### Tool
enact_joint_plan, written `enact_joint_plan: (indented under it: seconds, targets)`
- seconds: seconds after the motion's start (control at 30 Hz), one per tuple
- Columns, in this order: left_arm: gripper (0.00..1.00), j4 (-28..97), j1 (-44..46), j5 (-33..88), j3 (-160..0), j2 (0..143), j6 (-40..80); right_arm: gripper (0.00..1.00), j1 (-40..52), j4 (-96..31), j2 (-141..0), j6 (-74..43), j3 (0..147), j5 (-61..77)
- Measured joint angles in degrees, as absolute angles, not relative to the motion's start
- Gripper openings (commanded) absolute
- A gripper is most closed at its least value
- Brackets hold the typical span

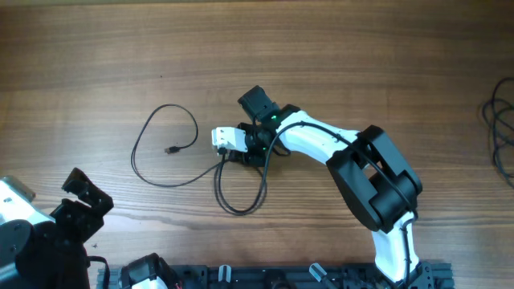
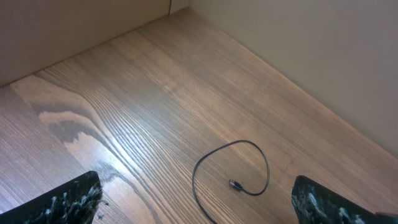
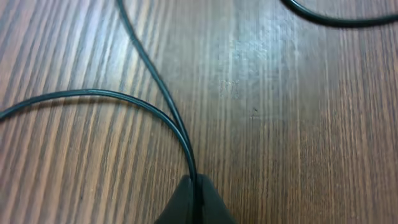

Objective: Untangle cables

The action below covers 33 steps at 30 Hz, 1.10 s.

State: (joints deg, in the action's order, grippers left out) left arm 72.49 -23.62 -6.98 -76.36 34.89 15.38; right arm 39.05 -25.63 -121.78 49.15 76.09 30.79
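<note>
Wood table [image 1: 361, 64]: right gripper [image 3: 196, 198] clamped on cables [image 3: 163, 87], loops lie frame-left; left gripper [image 1: 87, 193] spread wide, farther off.

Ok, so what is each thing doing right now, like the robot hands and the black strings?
right hand: shut, pinching the cable.
left hand: open, holding nothing.
cable: two strands caught in the right hand, the rest in loose loops flat on the table.
plug tip: lying free on the table.
cords at the far right edge: looped, nothing touching them.
</note>
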Motion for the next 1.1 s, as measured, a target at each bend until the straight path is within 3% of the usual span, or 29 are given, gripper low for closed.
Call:
enact_joint_plan:
  seconds: [0.37, 0.6, 0.9, 1.0, 1.1]
  targets:
    - [1.00, 72.49, -23.59, -6.98, -76.38, 34.89, 15.38, 0.04, 36.23, -22.04, -115.04, 33.17, 80.44, 15.92]
    - [1.00, 72.49, -23.59, -6.98, -76.38, 34.89, 15.38, 0.04, 23.49, -17.52, -99.24, 23.03, 82.28, 6.70]
    - [1.00, 72.49, -23.62, -6.98, -76.38, 34.89, 15.38, 0.04, -9.76, -5.45, -85.56, 11.84, 82.30, -2.66]
    - [1.00, 72.49, -23.62, -6.96, -76.40, 34.89, 15.38, 0.04, -26.98, 1.54, -82.02, -4.19, 82.30, -1.89]
    - [1.00, 72.60, -23.62, -6.87, -76.47, 34.92, 15.38, 0.04, -41.76, 9.96, -80.49, -30.02, 82.56, 7.25]
